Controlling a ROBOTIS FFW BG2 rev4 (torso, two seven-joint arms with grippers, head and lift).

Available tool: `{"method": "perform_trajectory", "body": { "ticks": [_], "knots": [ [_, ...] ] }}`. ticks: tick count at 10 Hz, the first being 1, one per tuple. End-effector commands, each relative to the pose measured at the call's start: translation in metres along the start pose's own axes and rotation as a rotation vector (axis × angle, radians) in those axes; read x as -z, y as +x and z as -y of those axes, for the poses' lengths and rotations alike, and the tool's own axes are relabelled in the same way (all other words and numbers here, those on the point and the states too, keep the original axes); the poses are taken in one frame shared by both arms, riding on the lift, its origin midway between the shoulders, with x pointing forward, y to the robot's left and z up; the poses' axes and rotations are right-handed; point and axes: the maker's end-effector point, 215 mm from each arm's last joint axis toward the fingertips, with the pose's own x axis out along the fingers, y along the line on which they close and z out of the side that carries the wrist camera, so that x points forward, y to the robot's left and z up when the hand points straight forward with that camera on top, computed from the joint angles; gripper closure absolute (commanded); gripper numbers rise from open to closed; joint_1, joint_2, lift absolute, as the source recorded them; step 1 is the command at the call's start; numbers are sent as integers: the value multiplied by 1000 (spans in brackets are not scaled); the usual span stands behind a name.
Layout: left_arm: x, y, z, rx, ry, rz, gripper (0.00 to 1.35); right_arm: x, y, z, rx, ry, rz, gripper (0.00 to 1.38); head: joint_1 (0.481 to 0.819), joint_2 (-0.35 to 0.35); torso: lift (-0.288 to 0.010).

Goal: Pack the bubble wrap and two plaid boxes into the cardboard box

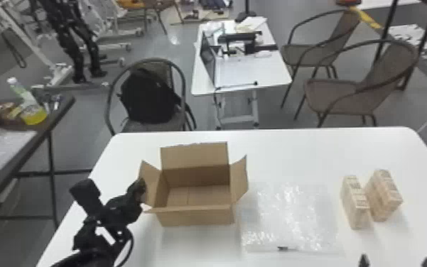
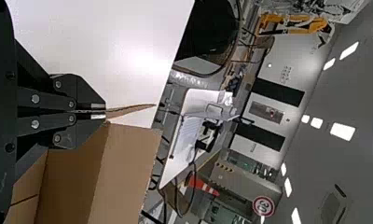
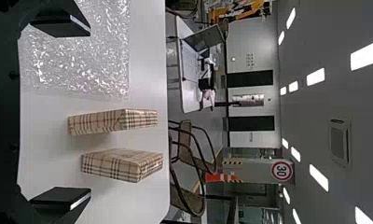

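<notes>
At the left flap of the open cardboard box is my left gripper. In the left wrist view, the left gripper is shut on that flap, seen edge-on. Bubble wrap lies flat just right of the box. Two plaid boxes stand side by side right of the wrap. My right gripper is at the bottom edge, nearer than the plaid boxes. In the right wrist view, the right gripper is open, its fingers wide apart, with both plaid boxes beyond them.
The white table carries these things. Behind it are a chair with a black backpack, a small white table and two more chairs. A dark side table with a bottle is at the left.
</notes>
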Motion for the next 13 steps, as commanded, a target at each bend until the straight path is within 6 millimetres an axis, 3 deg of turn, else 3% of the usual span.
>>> {"method": "perform_trajectory", "body": {
  "ticks": [1, 6, 8, 10, 13],
  "knots": [
    [-5, 3, 6, 9, 3, 15, 1214, -10, 7, -6, -5, 30, -3, 94, 695, 205, -14],
    [-6, 4, 21, 47, 6, 27, 1214, -29, 88, -68, -79, 26, -223, 94, 695, 229, -14],
    [-5, 10, 36, 73, 6, 23, 1214, -14, 109, -95, -89, 84, -377, 96, 695, 243, -14],
    [-5, 13, 46, 93, -2, 27, 1214, -13, 126, -111, -77, 97, -467, 96, 695, 248, -14],
    [-5, 16, 59, 114, -2, 29, 1214, 29, 141, -121, -71, 177, -647, 91, 695, 249, -14]
  ]
}}
